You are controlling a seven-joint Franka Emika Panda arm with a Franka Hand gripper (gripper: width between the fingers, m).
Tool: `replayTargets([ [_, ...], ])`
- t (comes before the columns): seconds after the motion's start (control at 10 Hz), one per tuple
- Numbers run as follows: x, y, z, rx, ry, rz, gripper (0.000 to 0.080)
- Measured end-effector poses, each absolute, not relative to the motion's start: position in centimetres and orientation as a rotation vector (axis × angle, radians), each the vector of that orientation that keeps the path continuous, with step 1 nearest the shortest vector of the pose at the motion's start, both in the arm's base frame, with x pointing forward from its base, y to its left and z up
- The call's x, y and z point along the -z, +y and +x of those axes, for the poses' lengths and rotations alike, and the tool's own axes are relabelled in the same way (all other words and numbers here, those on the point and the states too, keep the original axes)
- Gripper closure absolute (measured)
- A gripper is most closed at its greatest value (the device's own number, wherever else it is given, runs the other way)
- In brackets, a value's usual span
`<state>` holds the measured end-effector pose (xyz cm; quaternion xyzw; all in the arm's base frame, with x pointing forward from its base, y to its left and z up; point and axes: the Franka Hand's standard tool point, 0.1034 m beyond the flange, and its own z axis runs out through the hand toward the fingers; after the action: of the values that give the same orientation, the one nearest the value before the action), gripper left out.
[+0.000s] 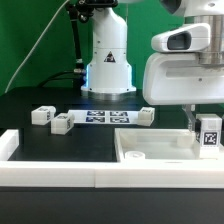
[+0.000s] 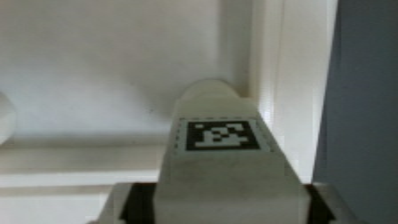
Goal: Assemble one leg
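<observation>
My gripper (image 1: 207,124) is at the exterior view's right, shut on one leg (image 1: 211,138), a chunky white post with a tag sticker. It holds the leg upright over the right corner of the white tabletop panel (image 1: 160,150). In the wrist view the leg (image 2: 219,140) fills the gap between the jaws of my gripper (image 2: 222,206), its far end close to the panel's right edge (image 2: 267,70). Whether the leg touches the panel is hidden. Three more legs lie on the black table: two at the left (image 1: 42,115) (image 1: 61,124) and one near the middle (image 1: 147,117).
The marker board (image 1: 105,118) lies flat in front of the robot base (image 1: 108,70). A white raised border (image 1: 50,172) runs along the table's front, with a corner block at the left (image 1: 9,145). Dark table (image 2: 365,100) shows beside the panel.
</observation>
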<state>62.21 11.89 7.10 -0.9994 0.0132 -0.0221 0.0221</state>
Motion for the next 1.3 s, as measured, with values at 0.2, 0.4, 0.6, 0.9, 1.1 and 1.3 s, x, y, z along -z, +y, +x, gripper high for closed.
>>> replayTargets([
  [0.2, -7.04, 11.79, 62.18, 0.070, 0.481, -3.045, 0.0509],
  [0.4, -6.99, 11.72, 62.12, 0.078, 0.896, -2.945, 0.0509],
  [0.6, -6.97, 11.76, 62.05, 0.075, 1.260, -2.812, 0.0509],
  [0.9, -6.97, 11.84, 61.94, 0.071, 1.759, -2.533, 0.0508],
  [1.1, -6.98, 11.76, 61.86, 0.057, 2.029, -2.319, 0.0508],
  [1.3, -6.94, 11.80, 61.86, 0.040, 2.158, -2.186, 0.0508],
])
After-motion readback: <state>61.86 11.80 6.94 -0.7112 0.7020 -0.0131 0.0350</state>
